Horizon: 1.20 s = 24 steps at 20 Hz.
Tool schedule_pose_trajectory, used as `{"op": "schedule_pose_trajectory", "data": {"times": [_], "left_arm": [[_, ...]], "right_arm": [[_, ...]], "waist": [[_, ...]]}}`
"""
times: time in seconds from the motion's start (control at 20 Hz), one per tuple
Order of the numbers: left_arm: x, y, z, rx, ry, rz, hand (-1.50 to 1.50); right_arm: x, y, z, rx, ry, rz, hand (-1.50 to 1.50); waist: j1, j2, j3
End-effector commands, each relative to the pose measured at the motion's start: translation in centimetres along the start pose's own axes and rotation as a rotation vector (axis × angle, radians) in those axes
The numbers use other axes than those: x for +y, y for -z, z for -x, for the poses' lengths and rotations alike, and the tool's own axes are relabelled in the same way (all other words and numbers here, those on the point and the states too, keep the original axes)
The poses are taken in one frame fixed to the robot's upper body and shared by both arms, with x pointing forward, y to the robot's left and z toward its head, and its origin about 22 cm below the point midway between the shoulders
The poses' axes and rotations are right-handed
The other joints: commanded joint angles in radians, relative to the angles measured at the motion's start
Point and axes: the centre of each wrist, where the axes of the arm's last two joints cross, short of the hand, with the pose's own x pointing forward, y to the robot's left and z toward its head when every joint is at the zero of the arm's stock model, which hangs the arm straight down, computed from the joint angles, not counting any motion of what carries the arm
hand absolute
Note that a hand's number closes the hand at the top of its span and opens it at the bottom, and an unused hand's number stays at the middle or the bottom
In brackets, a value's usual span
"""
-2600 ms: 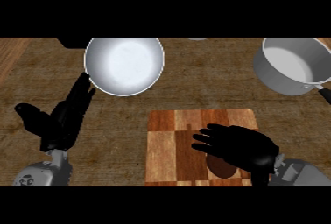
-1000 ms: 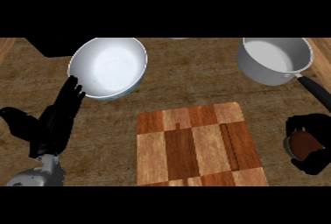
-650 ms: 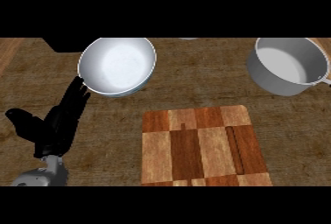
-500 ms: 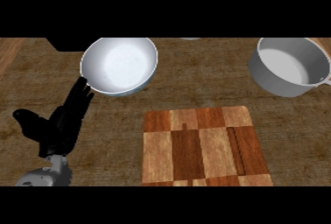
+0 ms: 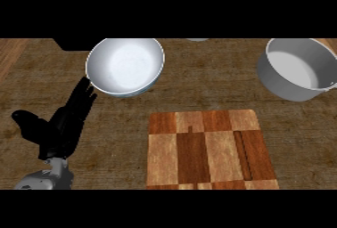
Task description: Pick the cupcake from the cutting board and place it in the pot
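The wooden cutting board lies at lower centre with nothing on it. The grey pot stands at the upper right, its inside pale and bare as far as it shows. No cupcake shows anywhere in the head view. My left hand rests open at the lower left, fingers straight and pointing up toward the bowl. My right hand is out of view.
A white bowl stands at the upper left, just beyond my left fingertips. A dark block sits at the top left edge. The brown counter top runs between bowl, pot and board.
My right hand, open above the cupcake over the board, moved off to the right and left the view. The view shifted slightly. The left hand stayed in place.
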Motion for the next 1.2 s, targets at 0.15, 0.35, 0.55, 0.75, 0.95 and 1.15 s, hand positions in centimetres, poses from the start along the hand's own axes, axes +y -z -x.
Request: {"op": "schedule_pose_trajectory", "data": {"times": [0.15, 0.35, 0.55, 0.75, 0.95, 1.15], "left_arm": [[1.5, -0.5, 1.7, -0.01, 0.0, 0.016, 0.0], [-0.7, 1.5, -1.0, 0.0, 0.005, 0.014, 0.0], [-0.1, 0.8, -0.2, -0.003, 0.001, 0.02, 0.0], [-1.4, 1.1, 1.0, -0.002, -0.008, 0.039, 0.0], [-0.8, 0.6, 0.5, -0.014, 0.005, 0.04, 0.0], [0.3, 1.7, -0.9, -0.019, 0.01, 0.016, 0.0]], "right_arm": [[-3.6, 1.8, -5.5, -0.099, 0.126, 0.085, 1.5], [-3.9, 3.8, -7.7, -0.079, 0.136, 0.066, 1.5], [-2.2, 6.3, -10.4, -0.03, 0.16, 0.036, 1.5], [-0.6, 9.0, -8.8, 0.012, 0.148, 0.003, 1.5], [1.3, 12.3, -8.9, 0.047, 0.137, -0.025, 1.5], [3.7, 13.4, -8.7, 0.011, 0.09, -0.072, 1.5]], "waist": [[0.022, 0.003, -0.001], [0.019, 0.005, 0.0], [0.026, 0.006, 0.0], [0.024, 0.007, 0.0], [0.039, 0.01, 0.001], [0.028, 0.008, 0.001]]}}
